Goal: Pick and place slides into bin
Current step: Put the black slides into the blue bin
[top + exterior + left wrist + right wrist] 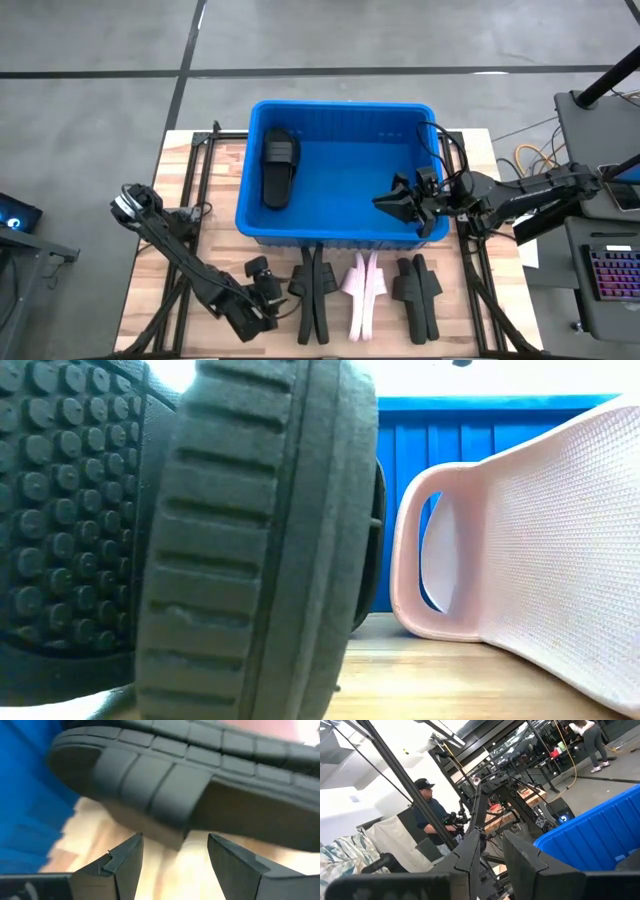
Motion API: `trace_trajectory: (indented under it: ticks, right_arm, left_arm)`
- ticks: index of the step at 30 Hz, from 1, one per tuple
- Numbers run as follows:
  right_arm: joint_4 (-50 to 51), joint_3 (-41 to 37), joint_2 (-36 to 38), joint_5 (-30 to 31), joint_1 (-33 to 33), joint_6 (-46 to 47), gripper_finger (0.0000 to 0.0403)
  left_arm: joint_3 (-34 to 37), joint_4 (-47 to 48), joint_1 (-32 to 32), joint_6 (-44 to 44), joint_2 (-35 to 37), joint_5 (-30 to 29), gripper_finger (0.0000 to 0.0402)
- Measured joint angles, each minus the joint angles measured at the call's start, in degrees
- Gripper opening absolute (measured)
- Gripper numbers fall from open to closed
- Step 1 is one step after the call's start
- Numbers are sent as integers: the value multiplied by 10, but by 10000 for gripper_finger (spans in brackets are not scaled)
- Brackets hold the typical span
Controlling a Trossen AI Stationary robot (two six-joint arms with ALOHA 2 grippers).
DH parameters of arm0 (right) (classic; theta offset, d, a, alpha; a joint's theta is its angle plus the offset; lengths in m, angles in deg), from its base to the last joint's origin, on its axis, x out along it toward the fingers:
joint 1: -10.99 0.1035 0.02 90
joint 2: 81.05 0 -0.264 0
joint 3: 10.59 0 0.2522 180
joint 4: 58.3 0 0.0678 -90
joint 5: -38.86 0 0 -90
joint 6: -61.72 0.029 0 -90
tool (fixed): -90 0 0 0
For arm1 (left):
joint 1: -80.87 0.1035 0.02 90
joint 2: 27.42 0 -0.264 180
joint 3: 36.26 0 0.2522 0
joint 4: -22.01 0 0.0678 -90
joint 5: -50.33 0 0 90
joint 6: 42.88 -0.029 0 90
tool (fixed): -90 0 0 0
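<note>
Largest first: wooden table (200, 190), carrying a blue bin (345, 235) just ahead of the left gripper. Inside the bin, one black slide (279, 167) lying flat at the far left corner, well apart from the right gripper (392, 203) and beyond the left gripper (282, 292).

Over the bin's right half, hovering above its bare floor, the right gripper, fingers (520, 857) standing a narrow gap apart with nothing between them, pointed toward the bin's middle. In the right wrist view, the blue wall just past those fingers, and in the room beyond, two people standing well off.

On the table in front of the bin, a row of slides on edge: a black pair (312, 290) immediately right of the left gripper, then a pale pink pair (362, 290), then another black pair (417, 293) below the right gripper's side of the bin.

Left gripper low at the table's front, beside the nearest black pair, fingers (122, 862) spread open and empty, the ribbed black sole (190, 785) close ahead of the tips, not yet between them. Touching or not, cannot tell.

From table height, black sole and pink strap (440, 550) filling the view, bin wall behind.
</note>
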Motion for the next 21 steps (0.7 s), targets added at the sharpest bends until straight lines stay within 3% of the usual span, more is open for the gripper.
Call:
trace_trajectory:
  ticks: [5,11,21]
  right_arm:
    - [0,0,0,0,0,26,71]
    - [0,0,0,0,0,39,70]
    - [-1,0,0,0,0,39,74]
  left_arm:
    - [35,-72,1,6,0,-18,206]
    - [70,-77,1,105,0,-51,206]
    - [110,-148,10,99,0,-60,193]
